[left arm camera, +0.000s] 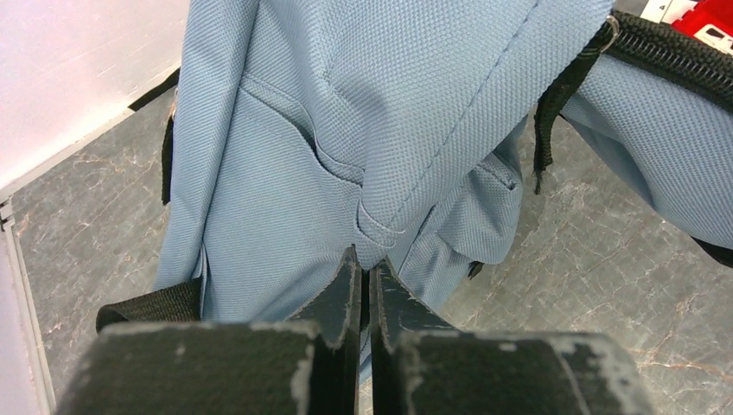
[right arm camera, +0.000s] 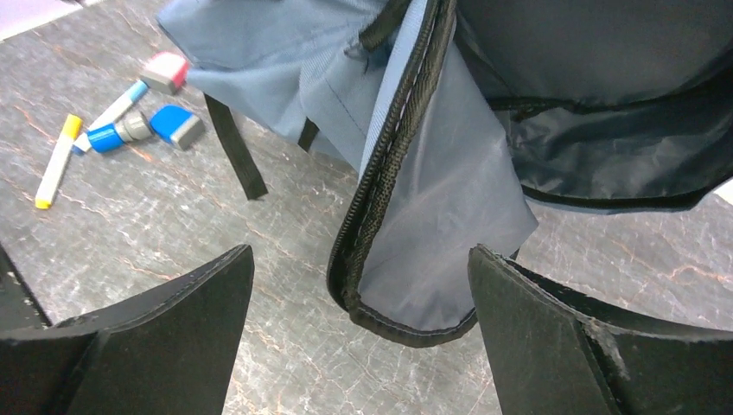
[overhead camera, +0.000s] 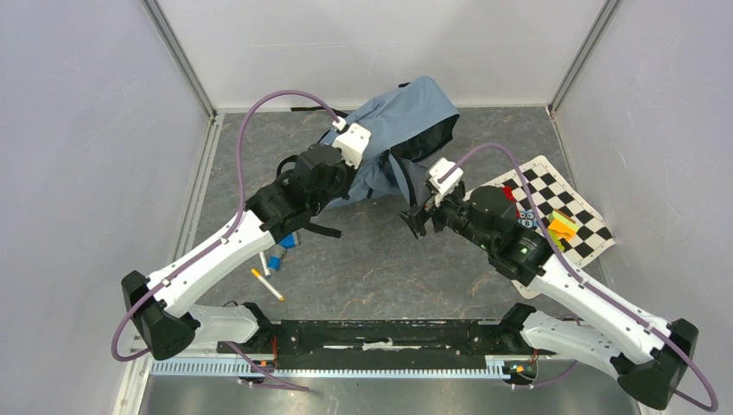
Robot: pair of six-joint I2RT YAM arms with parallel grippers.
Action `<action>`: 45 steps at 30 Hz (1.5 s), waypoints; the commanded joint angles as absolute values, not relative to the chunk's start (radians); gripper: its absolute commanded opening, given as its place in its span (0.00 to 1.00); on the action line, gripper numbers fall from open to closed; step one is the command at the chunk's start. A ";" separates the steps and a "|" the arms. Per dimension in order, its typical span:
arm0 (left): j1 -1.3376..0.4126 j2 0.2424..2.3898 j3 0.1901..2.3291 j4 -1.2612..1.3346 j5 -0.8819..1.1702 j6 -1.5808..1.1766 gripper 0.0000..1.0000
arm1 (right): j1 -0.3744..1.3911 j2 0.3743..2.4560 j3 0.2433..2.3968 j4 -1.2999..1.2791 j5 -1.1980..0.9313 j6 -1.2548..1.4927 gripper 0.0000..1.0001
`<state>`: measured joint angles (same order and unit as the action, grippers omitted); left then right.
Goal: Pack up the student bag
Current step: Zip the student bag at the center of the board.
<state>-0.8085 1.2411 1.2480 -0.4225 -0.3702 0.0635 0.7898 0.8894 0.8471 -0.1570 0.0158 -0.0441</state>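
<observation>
Bag (overhead camera: 415, 112) lies slumped at the back of the table (overhead camera: 372, 259), mouth towards the right, black lining showing. Left gripper (left arm camera: 367, 264) is pinched fully together on a thin fold of the bag's outer fabric (tips only, shallow bite). Right gripper (right arm camera: 360, 255) is spread wide and holds nothing; the zippered flap (right arm camera: 449, 216) hangs between its fingers.

Risks: the fold slips out and the mouth sags shut, or the right fingers snag the zipper and drag the bag. Pens (right arm camera: 56, 160) lie close together.
</observation>
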 commanded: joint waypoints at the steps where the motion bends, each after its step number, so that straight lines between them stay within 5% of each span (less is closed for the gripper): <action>1: -0.796 1.196 1.364 -0.296 -0.375 0.047 0.02 | 0.790 0.968 0.815 -0.092 0.099 -0.091 0.94; 5: -0.792 1.199 1.459 -0.337 -0.358 0.082 0.02 | 0.791 1.038 0.949 -0.192 0.165 -0.114 0.33; 8: -0.790 1.220 1.573 -0.411 -0.324 0.108 0.02 | 0.791 1.025 1.071 -0.255 0.162 -0.123 0.10; 11: -0.790 1.248 1.705 -0.499 -0.278 0.117 0.02 | 0.790 1.008 1.186 -0.330 0.088 -0.127 0.01; 21: -0.758 1.335 1.920 -0.735 -0.141 0.113 0.02 | 0.790 1.057 1.386 -0.589 -0.021 -0.002 0.00; 25: -0.672 1.410 1.843 -0.778 0.070 0.066 0.02 | 0.789 1.099 1.320 -0.640 0.187 0.038 0.06; 29: -0.653 1.479 1.735 -0.757 0.188 0.047 0.02 | 0.790 1.132 1.262 -0.646 0.554 0.042 0.54; 35: -0.648 1.523 1.596 -0.613 0.208 0.018 0.02 | 0.790 1.210 1.263 -0.585 0.867 -0.084 0.88; 38: -0.644 1.579 1.591 -0.589 0.189 0.033 0.02 | 0.778 1.248 1.269 -0.524 0.941 -0.150 0.98; 45: -0.631 1.757 1.641 -0.576 0.096 0.031 0.02 | 0.614 1.362 1.343 -0.481 0.738 -0.128 0.98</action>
<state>-0.6304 1.6745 1.6112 -0.5591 0.1081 0.0559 0.7021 1.3228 1.2591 -0.5385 0.8127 -0.1345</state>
